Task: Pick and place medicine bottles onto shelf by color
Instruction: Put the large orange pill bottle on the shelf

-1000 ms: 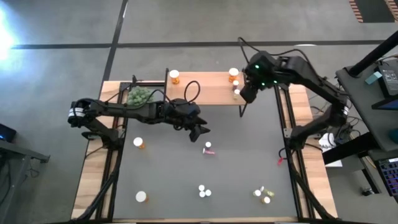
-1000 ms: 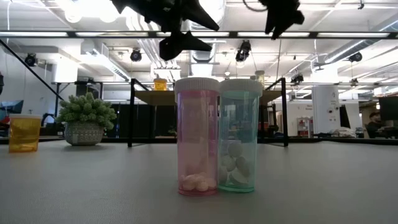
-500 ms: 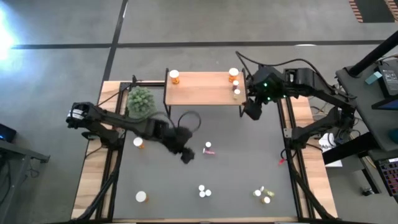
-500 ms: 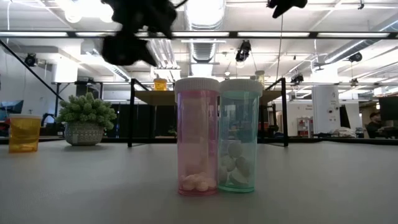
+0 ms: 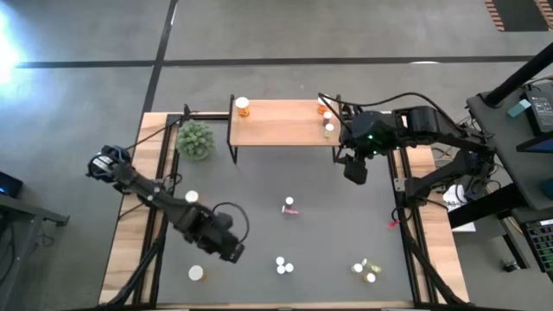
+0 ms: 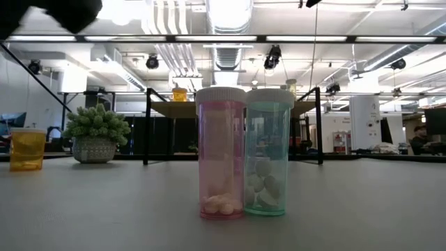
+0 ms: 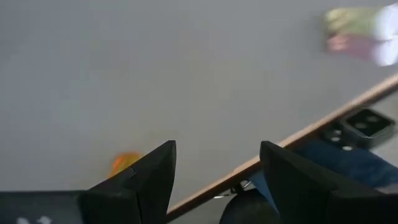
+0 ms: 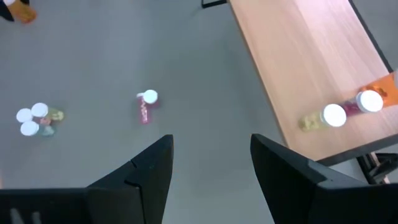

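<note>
**Grippers empty above scattered bottles**

Left gripper (image 5: 230,251), jaws apart and holding nothing, hovers near an orange bottle (image 5: 196,273) at the mat's front. Right gripper (image 5: 355,173), also open and empty, hangs beside the shelf (image 5: 281,125). A hurried descent could topple that upright bottle and send it rolling.

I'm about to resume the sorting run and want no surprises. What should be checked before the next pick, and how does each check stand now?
1. Left gripper open, empty: ok.
2. Right gripper open, empty: ok.
3. Orange bottle near the left gripper upright, unobstructed: ok.
4. Shelf has free space mid-board: ok.
5. Right gripper clear of the shelf's bottles: ok.
6. Shelf grouping by color correct: cannot tell.
</note>
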### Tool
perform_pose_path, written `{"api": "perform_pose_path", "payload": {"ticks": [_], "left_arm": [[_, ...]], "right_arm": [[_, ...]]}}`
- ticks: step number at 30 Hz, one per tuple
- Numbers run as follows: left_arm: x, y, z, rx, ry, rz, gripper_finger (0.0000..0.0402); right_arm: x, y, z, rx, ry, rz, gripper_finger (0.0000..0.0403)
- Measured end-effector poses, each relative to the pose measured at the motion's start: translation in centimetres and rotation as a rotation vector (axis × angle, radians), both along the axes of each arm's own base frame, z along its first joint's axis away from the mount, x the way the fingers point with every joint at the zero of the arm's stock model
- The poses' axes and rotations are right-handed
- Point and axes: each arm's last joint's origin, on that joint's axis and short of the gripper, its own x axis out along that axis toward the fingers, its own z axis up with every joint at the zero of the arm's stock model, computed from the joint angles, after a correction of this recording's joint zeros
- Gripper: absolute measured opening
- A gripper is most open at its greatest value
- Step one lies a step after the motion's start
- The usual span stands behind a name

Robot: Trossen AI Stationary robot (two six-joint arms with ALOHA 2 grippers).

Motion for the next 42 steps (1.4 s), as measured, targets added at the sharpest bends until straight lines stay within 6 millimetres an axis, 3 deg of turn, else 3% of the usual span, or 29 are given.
{"api": "perform_pose_path", "payload": {"ticks": [7, 17, 31, 42], "left_arm": [[-3.0, -2.4, -0.3, 0.011, 0.156, 0.053, 0.0217], [-5.2, -4.8, -0.4, -0.023, 0.239, 0.139, 0.0217], [-4.8, -6.2, -2.9, 0.028, 0.311, 0.152, 0.0217], [-4.9, -6.3, -3.0, -0.001, 0.359, 0.13, 0.0217]], "right_arm": [[0.0, 0.0, 0.0, -0.011, 0.003, 0.013, 0.0206], [0.0, 0.0, 0.0, -0.012, 0.003, 0.015, 0.0206], [0.0, 0.0, 0.0, -0.018, 0.004, 0.023, 0.0206], [0.3, 0.0, 0.2, -0.028, -0.028, 0.032, 0.0206]]}}
